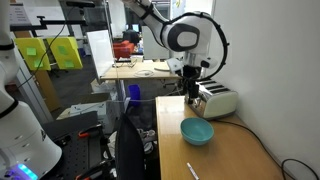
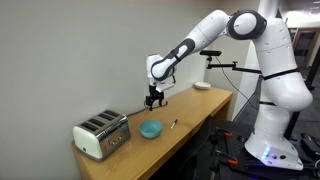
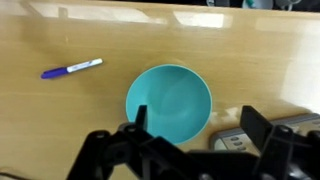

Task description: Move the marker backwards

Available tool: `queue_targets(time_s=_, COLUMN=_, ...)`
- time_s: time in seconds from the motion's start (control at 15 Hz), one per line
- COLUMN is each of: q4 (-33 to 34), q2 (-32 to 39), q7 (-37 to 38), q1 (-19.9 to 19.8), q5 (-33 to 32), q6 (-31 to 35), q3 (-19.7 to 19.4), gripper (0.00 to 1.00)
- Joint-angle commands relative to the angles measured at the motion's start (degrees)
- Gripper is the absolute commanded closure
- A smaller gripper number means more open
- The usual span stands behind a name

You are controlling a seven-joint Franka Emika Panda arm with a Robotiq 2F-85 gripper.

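Spread, empty gripper (image 2: 153,100) hovered above teal bowl (image 3: 168,105); marker (image 3: 72,69) lay flat near the bowl, not touching; toaster (image 2: 101,135) stood on the bowl's opposite side

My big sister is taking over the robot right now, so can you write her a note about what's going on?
Gripper: open, holding nothing, up in the air above the table, over the teal bowl and near the toaster.
Marker: lying flat on the table beside the bowl, not touching it, on the side away from the toaster.
Done: nothing shows as done; the marker is not yet grasped.
Left: bring the gripper over the marker, go down, close on it, move it backwards and let go. Probably best to keep clear of the bowl on the way.
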Motion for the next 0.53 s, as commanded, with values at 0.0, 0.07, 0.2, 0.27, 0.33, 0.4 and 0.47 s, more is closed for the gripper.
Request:
queue_targets(time_s=0.0, q4=1.0, q2=3.9, q7=4.9, q1=-0.4, q5=5.3, q6=2.4, q3=-0.2, gripper=0.00)
queue_targets(time_s=0.07, q4=1.0, q2=4.9, q7=6.8, q1=-0.3, q5=6.8, q6=2.9, q3=-0.4, gripper=0.00)
queue_targets(time_s=0.2, q4=1.0, q2=7.2, q7=10.1, q1=-0.2, q5=9.8, q6=5.5, q3=-0.8, gripper=0.00)
queue_targets(time_s=0.27, q4=1.0, q2=8.0, q7=11.3, q1=-0.3, q5=11.0, q6=6.4, q3=-0.9, gripper=0.00)
queue_targets(time_s=0.33, q4=1.1, q2=9.0, q7=13.5, q1=0.0, q5=11.7, q6=7.9, q3=-1.6, gripper=0.00)
queue_targets(time_s=0.4, q4=1.3, q2=9.8, q7=15.1, q1=-0.1, q5=13.0, q6=8.8, q3=-1.9, gripper=0.00)
queue_targets(time_s=0.47, q4=1.4, q2=10.4, q7=16.4, q1=-0.5, q5=14.3, q6=9.6, q3=-2.1, gripper=0.00)
